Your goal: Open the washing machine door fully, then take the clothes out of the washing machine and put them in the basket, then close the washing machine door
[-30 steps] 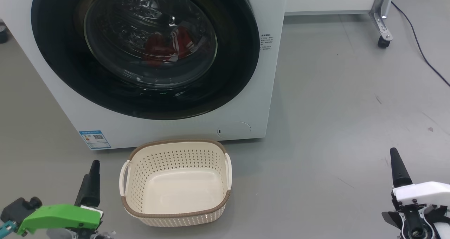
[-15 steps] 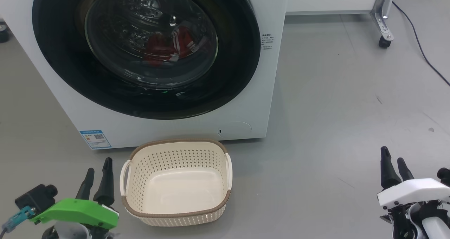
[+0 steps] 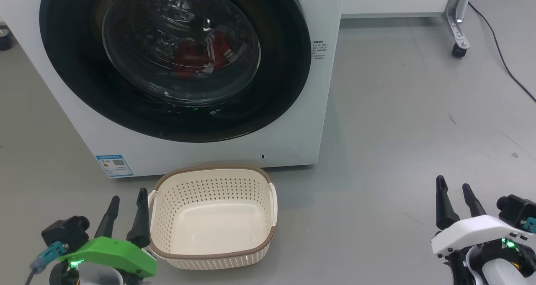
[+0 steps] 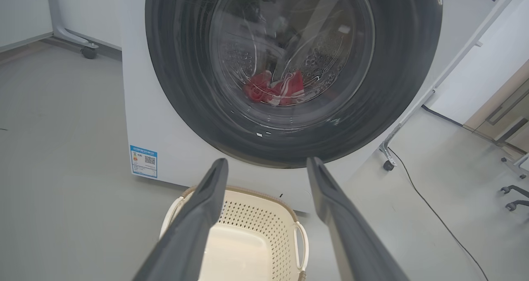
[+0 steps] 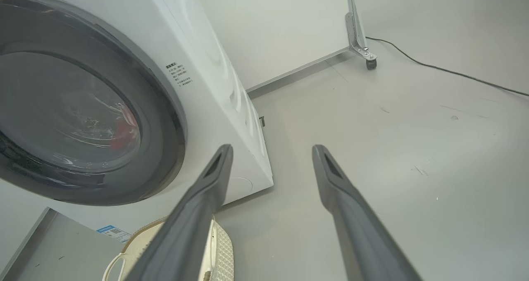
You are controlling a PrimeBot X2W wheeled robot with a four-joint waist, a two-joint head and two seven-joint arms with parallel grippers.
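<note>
The white washing machine (image 3: 318, 109) (image 4: 136, 120) (image 5: 215, 78) stands ahead with its round black-rimmed door (image 3: 276, 96) (image 4: 396, 86) (image 5: 165, 120) shut against its front. Behind the glass lie the red clothes (image 3: 201, 56) (image 4: 275, 90) (image 5: 124, 132) in the steel drum. On the floor in front of the machine sits the cream basket (image 3: 211, 260) (image 4: 248, 248) (image 5: 221, 252), with nothing in it. My left gripper (image 3: 127, 198) (image 4: 266, 165) is open just left of the basket. My right gripper (image 3: 453, 187) (image 5: 272, 151) is open over bare floor, far right of the basket.
A metal frame leg on a castor (image 3: 458, 50) (image 5: 370, 62) stands at the back right, with a dark cable (image 3: 502, 63) (image 5: 454, 72) running across the floor beside it. A white wall panel (image 3: 389, 0) runs behind. Grey floor (image 3: 398, 130) lies open right of the machine.
Both grippers have turned so that each shows two fingers instead of one. The left one has shifted right toward the basket; the right one has shifted left.
</note>
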